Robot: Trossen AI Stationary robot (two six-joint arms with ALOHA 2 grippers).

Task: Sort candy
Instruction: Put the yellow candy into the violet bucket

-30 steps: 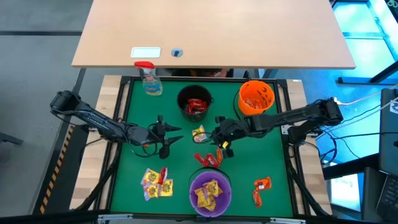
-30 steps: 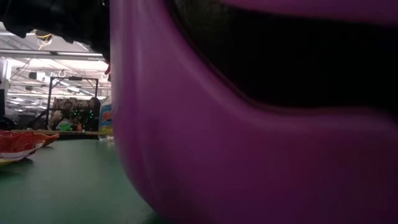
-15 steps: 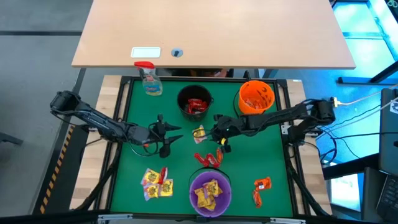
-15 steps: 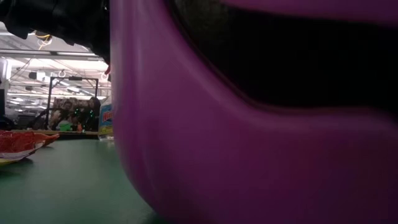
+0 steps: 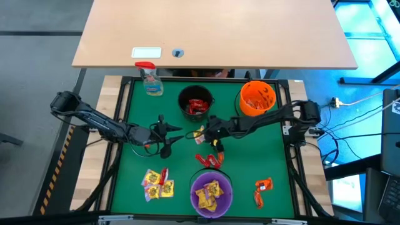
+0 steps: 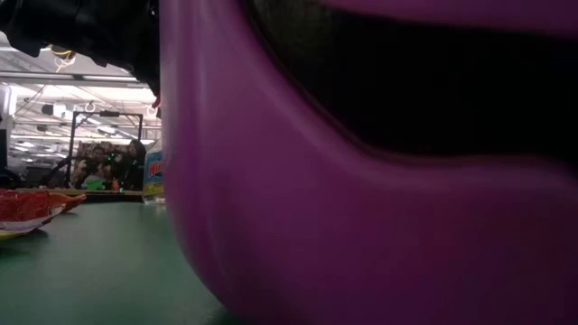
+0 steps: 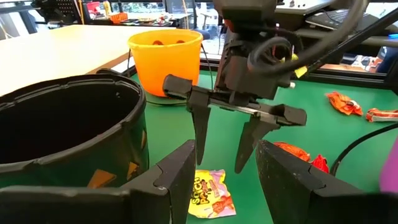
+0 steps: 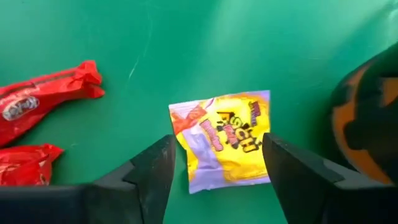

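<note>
A yellow candy packet (image 8: pixel 224 140) lies flat on the green mat (image 5: pixel 250 156), just in front of the black bowl (image 5: pixel 195 103). My right gripper (image 8: pixel 217 162) hovers over it, slanting down, open, with one finger on either side of the packet and touching nothing. The left wrist view shows its fingertips (image 7: pixel 202 158) a little above the packet (image 7: pixel 211 199). My left gripper (image 5: pixel 169 139) waits open at centre left, pointing toward the right gripper (image 5: pixel 209 134). Red candy (image 5: pixel 209 159) lies nearer the front, yellow candy (image 5: pixel 156 183) at front left, and orange candy (image 5: pixel 262 190) at front right.
The black bowl holds red candy, the orange bowl (image 5: pixel 257 98) orange candy, and the purple bowl (image 5: pixel 211 192) at the front yellow candy. A spray bottle (image 5: pixel 150 78) stands at the far left corner. In the low view the purple bowl (image 6: pixel 361 226) fills most of the picture.
My right gripper has moved toward the table's left edge and down, from above the red candy to over the yellow packet by the black bowl. The candy has not moved.
</note>
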